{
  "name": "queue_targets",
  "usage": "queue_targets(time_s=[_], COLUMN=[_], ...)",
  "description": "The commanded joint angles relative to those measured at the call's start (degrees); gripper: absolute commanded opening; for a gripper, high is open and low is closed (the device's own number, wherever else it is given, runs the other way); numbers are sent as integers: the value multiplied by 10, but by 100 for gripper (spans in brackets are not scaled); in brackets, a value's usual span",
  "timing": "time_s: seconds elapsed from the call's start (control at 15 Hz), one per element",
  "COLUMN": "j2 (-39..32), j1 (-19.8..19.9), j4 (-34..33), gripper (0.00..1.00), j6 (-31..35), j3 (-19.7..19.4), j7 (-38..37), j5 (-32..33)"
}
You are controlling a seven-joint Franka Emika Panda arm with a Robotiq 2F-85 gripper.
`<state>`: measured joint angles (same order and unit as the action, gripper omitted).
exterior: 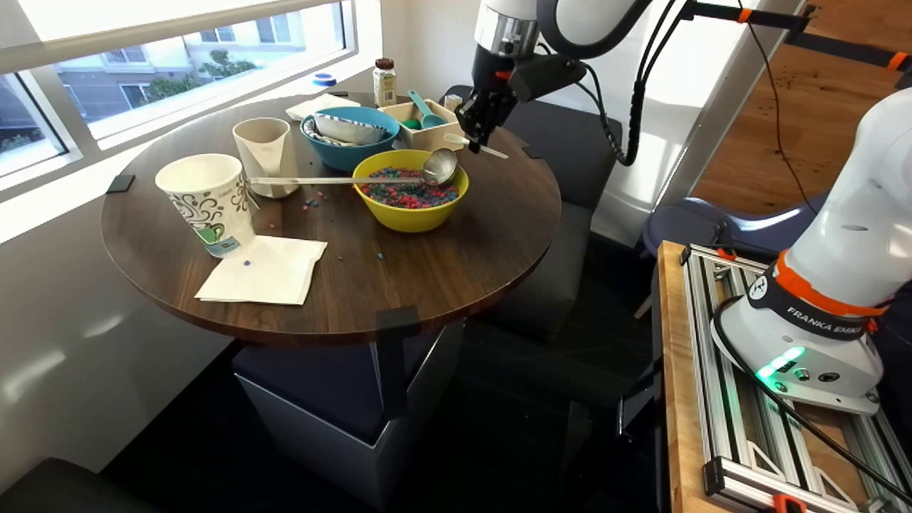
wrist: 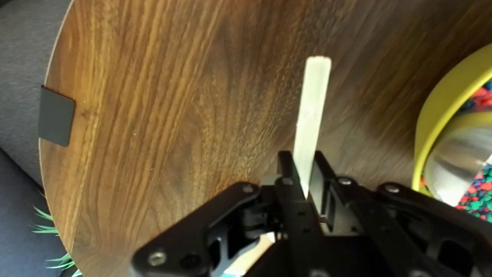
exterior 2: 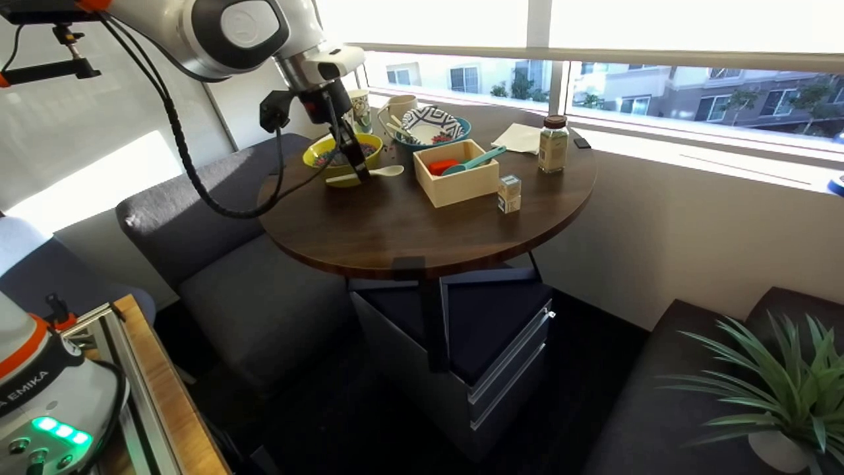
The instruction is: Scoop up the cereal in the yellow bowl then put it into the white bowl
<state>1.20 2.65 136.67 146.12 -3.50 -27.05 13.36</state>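
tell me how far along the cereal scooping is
Done: the gripper has a pale spoon clamped by its handle. In hand: the spoon is held beside the yellow bowl and looks empty. Left: setting the spoon down beside the yellow bowl, where a metal ladle rests. Coloured bits show in the patterned white bowl, so some is already across.

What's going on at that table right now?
The robot pincer is gripping a pale spoon by its handle, beside the yellow bowl. The cereal lies heaped in that bowl, where a metal ladle also rests, and none shows on the spoon. A patterned white bowl sits tilted in the blue bowl.
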Motion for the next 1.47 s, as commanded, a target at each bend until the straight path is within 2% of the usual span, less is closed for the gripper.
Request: queue_targets(time_s=[0.0,0.33,0.53,0.6,0.67,0.93,1.0,1.2,1.4], j2=[15,0,-7,-7,-5,21,37,89,153], j1=[13,27,30,31,31,27,23,18,23], j4=[66,98,103,104,104,105,109,108,100], gripper=[4,4,4,39,40,69,76,100,100], j6=[93,162,177,176,174,138,121,26,-60], j3=[-4,-10,-12,-12,-13,-9,-6,2,9], j7=[-33,-41,-43,-40,-36,-17,7,57,104], j5=[-3,0,1,0,-3,-12,-35,-56,-39])
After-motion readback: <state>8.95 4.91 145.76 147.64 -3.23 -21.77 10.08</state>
